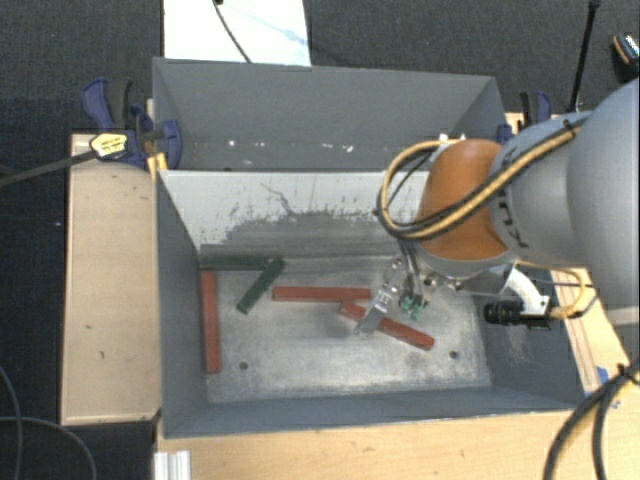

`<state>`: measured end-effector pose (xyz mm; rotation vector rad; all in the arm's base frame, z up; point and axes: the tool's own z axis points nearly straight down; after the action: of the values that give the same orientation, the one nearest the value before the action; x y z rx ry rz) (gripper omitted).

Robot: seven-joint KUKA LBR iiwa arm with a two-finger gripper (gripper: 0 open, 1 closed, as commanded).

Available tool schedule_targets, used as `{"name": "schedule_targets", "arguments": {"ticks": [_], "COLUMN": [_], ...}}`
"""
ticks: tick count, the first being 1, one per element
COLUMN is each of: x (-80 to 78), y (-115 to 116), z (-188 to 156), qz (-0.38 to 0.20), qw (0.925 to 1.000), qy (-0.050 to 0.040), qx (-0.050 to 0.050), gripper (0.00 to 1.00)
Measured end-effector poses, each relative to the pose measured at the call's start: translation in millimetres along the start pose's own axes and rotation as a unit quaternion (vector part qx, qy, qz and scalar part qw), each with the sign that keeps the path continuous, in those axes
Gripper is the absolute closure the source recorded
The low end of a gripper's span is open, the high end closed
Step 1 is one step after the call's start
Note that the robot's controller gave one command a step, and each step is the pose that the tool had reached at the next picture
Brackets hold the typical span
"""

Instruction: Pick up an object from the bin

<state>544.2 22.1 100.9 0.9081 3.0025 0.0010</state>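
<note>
So, the gripper [384, 310] is down low over the right half of the bin [300, 118] floor, right on top of the upper end of a slanted red stick [410, 335]. Honestly can't tell if it's open or clamped on anything. A second red stick [315, 293] lies flat just to its left, about touching the slanted one. A third red stick [210, 328] runs along the left wall. Near the back-left corner, a dark green stick [235, 263] lies along the back edge, and a tilted green stick [258, 286] meets its right end.
</note>
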Motion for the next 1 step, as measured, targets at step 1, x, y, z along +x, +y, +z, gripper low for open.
{"name": "schedule_targets", "arguments": {"ticks": [1], "x": [-36.5], "y": [-28.6], "z": [31.0], "qz": [-0.131], "qw": [0.9914], "qy": [0.0015], "qx": [0.001], "gripper": [0.00]}}
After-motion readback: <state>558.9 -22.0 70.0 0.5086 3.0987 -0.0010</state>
